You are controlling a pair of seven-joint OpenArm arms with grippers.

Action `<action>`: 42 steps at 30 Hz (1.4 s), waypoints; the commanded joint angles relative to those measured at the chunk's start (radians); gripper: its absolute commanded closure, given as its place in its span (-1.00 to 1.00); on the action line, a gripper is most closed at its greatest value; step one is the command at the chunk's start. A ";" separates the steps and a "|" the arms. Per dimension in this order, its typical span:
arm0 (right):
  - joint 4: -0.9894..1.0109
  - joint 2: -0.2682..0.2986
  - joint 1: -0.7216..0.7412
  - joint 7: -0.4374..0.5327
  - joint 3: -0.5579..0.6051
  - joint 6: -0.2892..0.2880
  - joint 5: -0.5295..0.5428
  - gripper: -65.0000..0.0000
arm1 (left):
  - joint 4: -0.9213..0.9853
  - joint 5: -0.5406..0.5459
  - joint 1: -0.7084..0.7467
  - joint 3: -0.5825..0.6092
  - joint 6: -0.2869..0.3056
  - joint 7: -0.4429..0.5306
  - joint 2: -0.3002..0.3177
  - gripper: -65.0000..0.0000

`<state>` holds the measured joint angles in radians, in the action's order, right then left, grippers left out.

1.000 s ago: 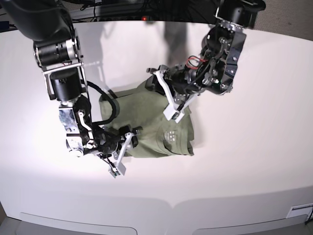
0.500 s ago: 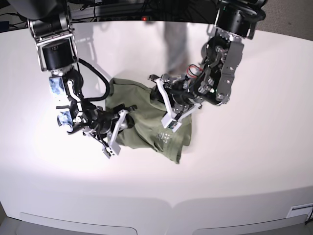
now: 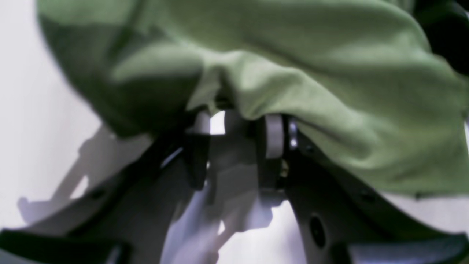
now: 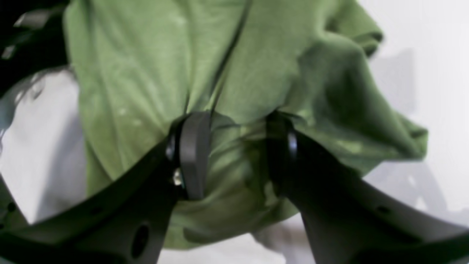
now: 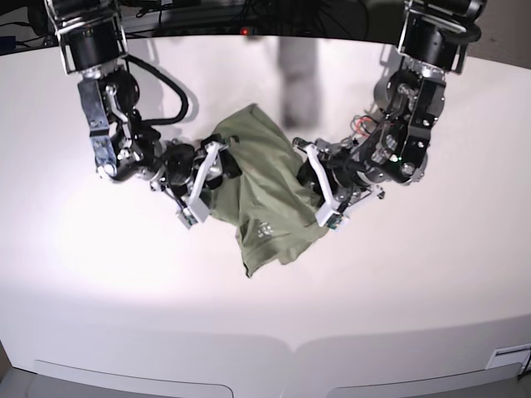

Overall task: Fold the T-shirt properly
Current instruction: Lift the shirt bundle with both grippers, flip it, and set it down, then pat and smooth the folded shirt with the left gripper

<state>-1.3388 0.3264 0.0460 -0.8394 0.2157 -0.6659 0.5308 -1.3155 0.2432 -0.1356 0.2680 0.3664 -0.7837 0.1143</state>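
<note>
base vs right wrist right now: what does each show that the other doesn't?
Base only: both arms at once, the left gripper on the left side of the wrinkled sage-green cotton T-shirt, the shirt's pale printed mark, and the white table all round.
Right wrist only: a close look at cloth bunched between the right gripper jaws.
Both: the right gripper holding the shirt.

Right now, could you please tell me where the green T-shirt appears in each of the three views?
Base: the T-shirt hangs bunched at centre, between both arms.
Left wrist: it fills the top and right, draped over the left gripper.
Right wrist: it fills the upper middle, pinched in the right gripper.
Shared landmark: the white table.
</note>
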 commanded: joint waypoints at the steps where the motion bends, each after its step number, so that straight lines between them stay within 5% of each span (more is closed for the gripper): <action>1: -0.004 0.003 -0.049 -0.143 0.014 -0.010 -0.033 0.18 | 0.003 -0.059 -0.002 -0.005 -0.041 -0.058 0.012 0.34; 6: -0.132 -0.006 -0.161 -0.168 0.013 0.014 0.056 0.18 | 0.004 -0.060 -0.014 -0.006 -0.041 -0.058 0.011 0.34; 14: -0.273 -0.100 -0.289 -0.171 -0.104 0.072 -0.103 0.18 | 0.004 -0.060 -0.044 -0.005 -0.041 -0.114 0.013 0.34; 20: -0.273 -0.105 -0.339 -0.194 -0.282 0.076 -0.103 0.18 | 0.004 -0.060 -0.045 -0.005 -0.045 -0.112 0.052 0.34; 30: -0.362 -0.105 -0.348 -0.232 -0.437 0.054 0.096 0.18 | 0.003 -0.066 -0.051 -0.006 -0.092 -0.106 0.075 0.34; 37: -0.562 -0.105 -0.345 -0.210 -0.646 0.080 0.084 0.18 | 0.003 -0.173 -0.052 -0.006 -0.185 -0.070 0.084 0.34; 42: -0.683 -0.105 -0.324 -0.206 -0.761 0.060 0.162 0.18 | -0.075 -0.218 -0.052 -0.006 -0.365 -0.011 0.084 0.34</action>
<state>-2.0056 0.2089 -0.2871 -1.0676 -0.5388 -0.6064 0.6834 -1.3705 0.0299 -0.1680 0.2646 0.0074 -0.8169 0.1925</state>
